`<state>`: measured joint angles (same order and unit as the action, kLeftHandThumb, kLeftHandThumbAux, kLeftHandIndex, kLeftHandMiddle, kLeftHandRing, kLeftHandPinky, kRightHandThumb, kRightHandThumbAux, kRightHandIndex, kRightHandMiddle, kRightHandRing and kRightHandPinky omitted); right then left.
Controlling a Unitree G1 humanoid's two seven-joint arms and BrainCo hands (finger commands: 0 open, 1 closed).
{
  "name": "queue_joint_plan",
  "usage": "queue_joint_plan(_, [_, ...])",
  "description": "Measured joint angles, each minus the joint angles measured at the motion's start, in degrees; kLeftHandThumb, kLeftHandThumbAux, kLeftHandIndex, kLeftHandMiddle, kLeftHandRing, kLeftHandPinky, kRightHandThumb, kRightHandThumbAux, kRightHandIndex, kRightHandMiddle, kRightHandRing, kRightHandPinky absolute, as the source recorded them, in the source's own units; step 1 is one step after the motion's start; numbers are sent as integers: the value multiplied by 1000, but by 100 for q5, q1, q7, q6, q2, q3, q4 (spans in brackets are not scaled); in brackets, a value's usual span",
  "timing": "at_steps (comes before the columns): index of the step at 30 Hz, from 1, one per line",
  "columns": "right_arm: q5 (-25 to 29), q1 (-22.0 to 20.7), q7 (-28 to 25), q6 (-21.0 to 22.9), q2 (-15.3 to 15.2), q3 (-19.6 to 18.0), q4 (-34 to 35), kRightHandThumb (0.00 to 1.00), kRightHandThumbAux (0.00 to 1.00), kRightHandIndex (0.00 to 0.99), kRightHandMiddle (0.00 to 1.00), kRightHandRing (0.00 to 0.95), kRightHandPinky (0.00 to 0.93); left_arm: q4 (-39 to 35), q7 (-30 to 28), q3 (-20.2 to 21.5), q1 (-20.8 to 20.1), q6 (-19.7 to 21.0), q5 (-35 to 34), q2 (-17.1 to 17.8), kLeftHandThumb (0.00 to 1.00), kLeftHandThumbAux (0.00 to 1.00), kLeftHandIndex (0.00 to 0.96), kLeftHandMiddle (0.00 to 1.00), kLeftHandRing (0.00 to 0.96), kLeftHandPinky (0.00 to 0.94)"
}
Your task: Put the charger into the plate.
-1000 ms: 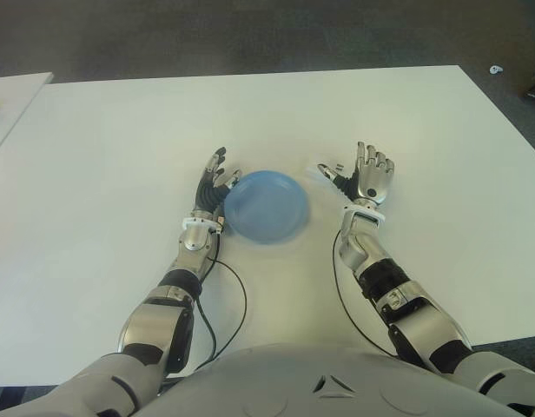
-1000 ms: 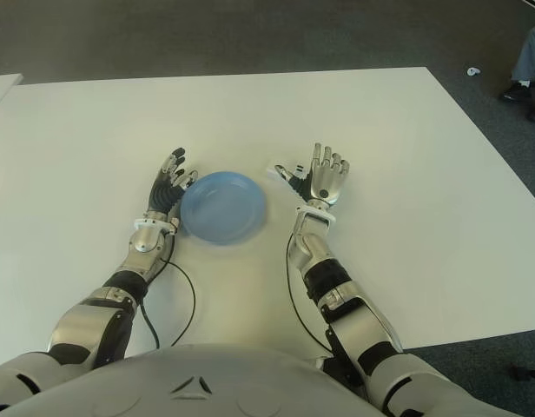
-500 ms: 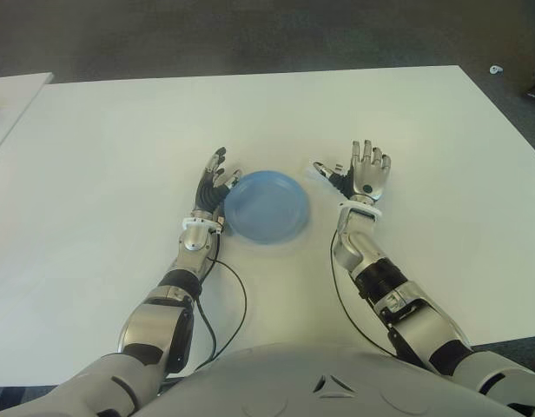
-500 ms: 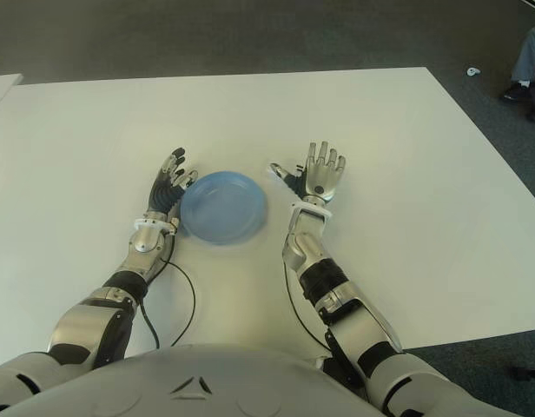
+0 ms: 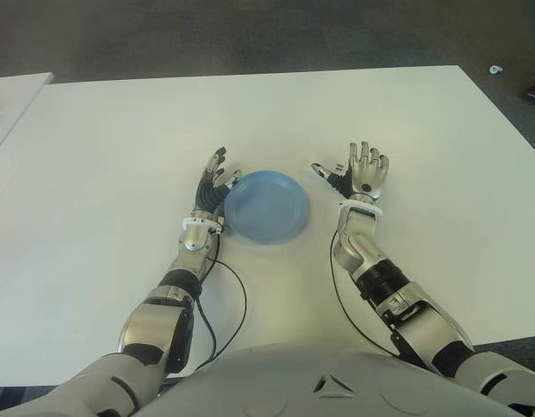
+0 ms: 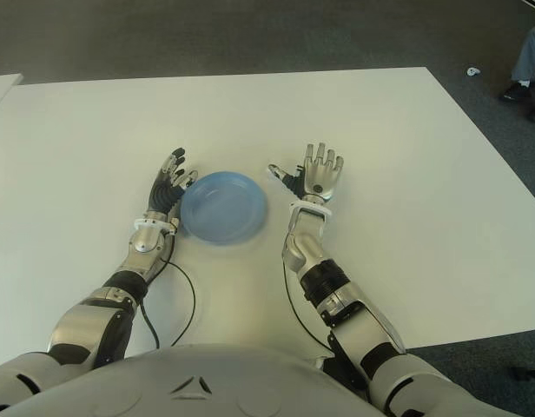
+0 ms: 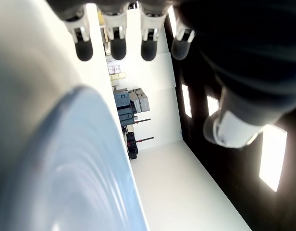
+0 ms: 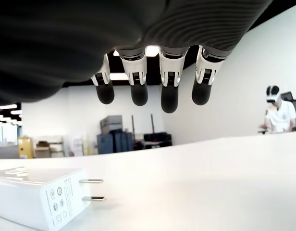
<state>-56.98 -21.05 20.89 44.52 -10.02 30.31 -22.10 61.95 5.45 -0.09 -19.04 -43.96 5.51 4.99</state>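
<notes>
The white charger (image 8: 40, 195) lies flat on the tabletop (image 5: 120, 148) just beside the right robot hand (image 5: 365, 174), whose fingers are spread, right of the blue plate (image 5: 266, 207).

Charger mostly out of sight

The right hand (image 5: 365, 174) covered most of the charger (image 8: 40, 197), whose body the wrist view's edge cropped.

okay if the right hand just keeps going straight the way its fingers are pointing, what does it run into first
Probably nothing. The right hand is open, its fingers aimed away from the robot over bare table. The charger lies off to its thumb side, toward the plate, apparently outside that line, though depth is hard to judge.
</notes>
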Motion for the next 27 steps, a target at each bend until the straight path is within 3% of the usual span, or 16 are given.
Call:
queue_joint_plan(6, [18, 0, -131, -334, -133, 46, 16, 340, 68, 0, 0, 0, 0, 1, 0, -1, -1, 7, 0, 0, 16, 598, 10, 41, 13, 0])
queue_joint_plan(12, [189, -41, -357, -1076, -388, 22, -19, 373, 78, 0, 0, 0, 0, 5, 0, 0, -2, 6, 0, 0, 13, 617, 7, 41, 16, 4])
queue_joint_plan(23, [506, -351, -1632, -2409, -1219, 0, 71, 448, 150, 0, 0, 0, 0, 9, -3, 7, -3, 9, -9, -1, 1, 615, 5, 44, 18, 7])
queue_joint_plan(27, [492, -487, -2005, -2669, -1456, 17, 126, 476, 170, 0, 0, 0, 0, 9, -3, 4, -3, 8, -5, 0, 2, 618, 5, 45, 18, 16])
